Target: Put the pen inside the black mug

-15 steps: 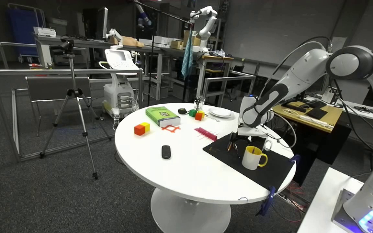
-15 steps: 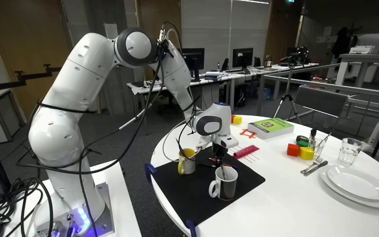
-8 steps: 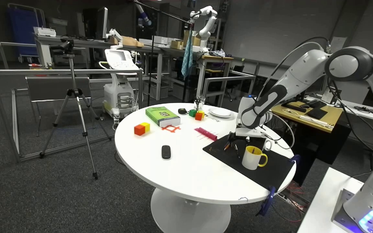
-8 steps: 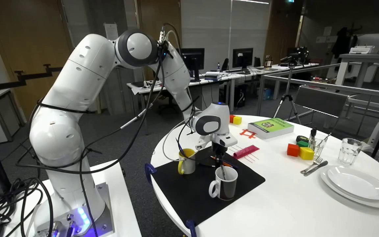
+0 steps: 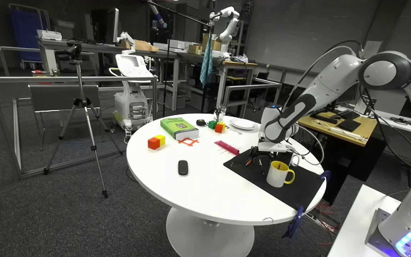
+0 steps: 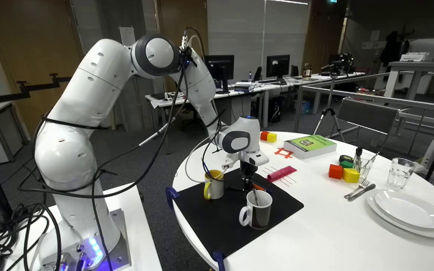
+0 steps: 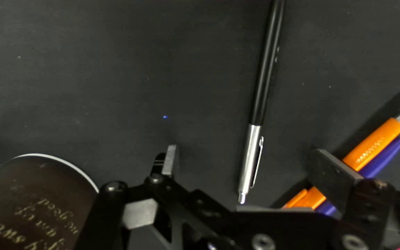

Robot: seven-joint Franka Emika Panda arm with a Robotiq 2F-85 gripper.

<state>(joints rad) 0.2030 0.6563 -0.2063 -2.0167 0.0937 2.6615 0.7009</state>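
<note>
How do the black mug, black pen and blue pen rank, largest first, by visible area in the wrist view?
1. Black mug, cropped.
2. Black pen, cropped.
3. Blue pen, partly hidden.

yellow-lined mug (image 5: pixel 276 177) on black mat (image 6: pixel 217 226) | green book (image 5: pixel 179 128) | stacked plates (image 6: pixel 409 209)

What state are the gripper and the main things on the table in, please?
Gripper: open, holding nothing.
Black-and-silver pen: lying on the mat, ungripped.
Orange pen: lying on the mat.
Blue pen: lying on the mat.
Black mug: upright, something slim inside.
Yellow-lined mug: upright, something slim inside.
Green book: closed, lying flat.
Plates: stacked.
Glass nearest the plates: upright.
</note>
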